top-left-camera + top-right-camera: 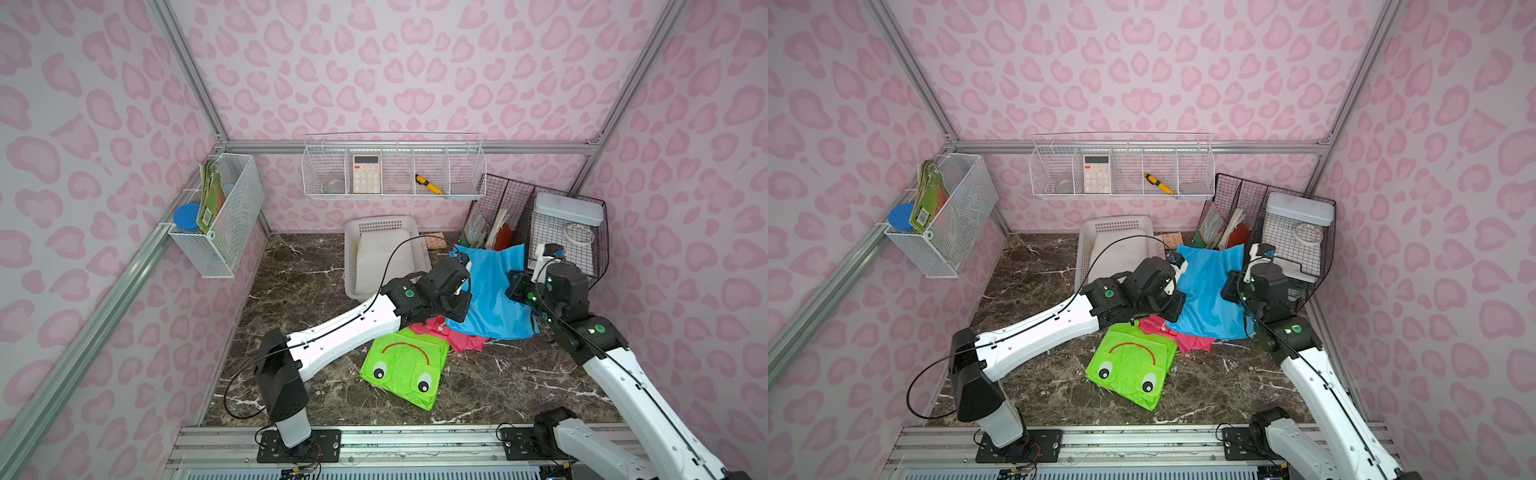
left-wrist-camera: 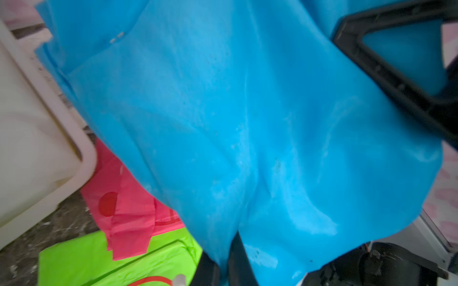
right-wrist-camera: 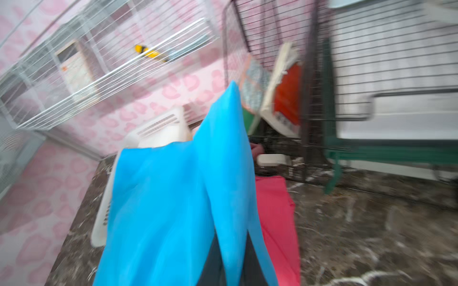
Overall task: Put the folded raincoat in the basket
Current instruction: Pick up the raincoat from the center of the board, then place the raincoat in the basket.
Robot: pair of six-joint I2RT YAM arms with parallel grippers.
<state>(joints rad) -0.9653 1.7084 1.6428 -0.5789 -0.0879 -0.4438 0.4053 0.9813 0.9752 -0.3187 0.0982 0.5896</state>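
The left gripper (image 2: pixel 224 250) has its black fingers pressed together on a fold of a blue raincoat (image 1: pixel 494 291), and the right gripper (image 3: pixel 231 247), seen in a blurred wrist view, is likewise clamped on an edge of the same sheet. In both top views the fabric hangs spread between the two arms, held up partway along its left and right edges and sloping down toward the near side. The lower hem falls over a pink garment (image 1: pixel 471 343) on the marble tabletop (image 1: pixel 519 374); whether the two touch cannot be told. A green frog-faced raincoat (image 1: pixel 405 365) lies folded just beside the pink one, on the near side. The basket (image 1: pixel 380 226) stands at the back of the table, to the left of the blue raincoat and close to its left edge. It holds a white folded item (image 1: pixel 374 266), while the blue raincoat is wholly outside it. A black wire rack (image 1: pixel 498 191) fills the far right corner behind the right arm. A white wire basket (image 1: pixel 324 170) on the back wall carries a calculator (image 1: pixel 366 174).
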